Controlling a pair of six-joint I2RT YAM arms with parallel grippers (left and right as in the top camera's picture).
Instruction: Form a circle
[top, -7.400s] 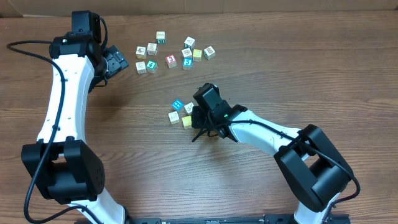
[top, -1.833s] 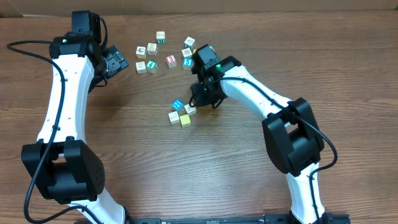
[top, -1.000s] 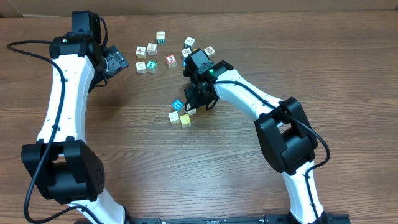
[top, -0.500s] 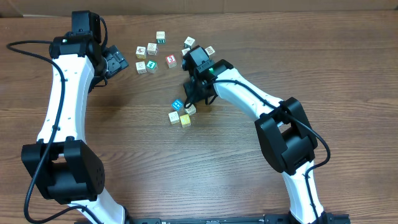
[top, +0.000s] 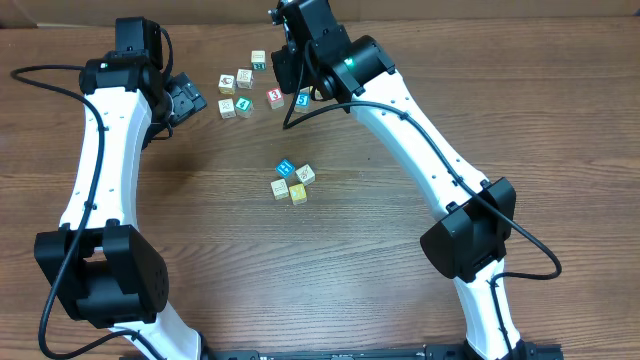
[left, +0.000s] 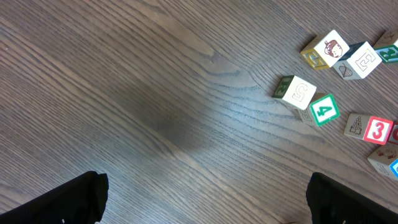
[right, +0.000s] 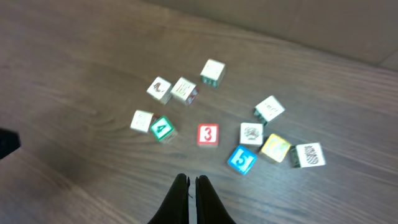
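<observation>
Four small picture cubes (top: 291, 180), blue, yellow and two whitish, cluster tightly at six o'clock from the loose scattered cubes (top: 275, 97). The right gripper (right: 189, 180) hangs above that scatter, fingers pinched together, empty; the left gripper (left: 208, 193) is spread wide

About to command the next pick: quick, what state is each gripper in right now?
Left gripper: open, holding nothing.
Right gripper: shut, holding nothing.
</observation>
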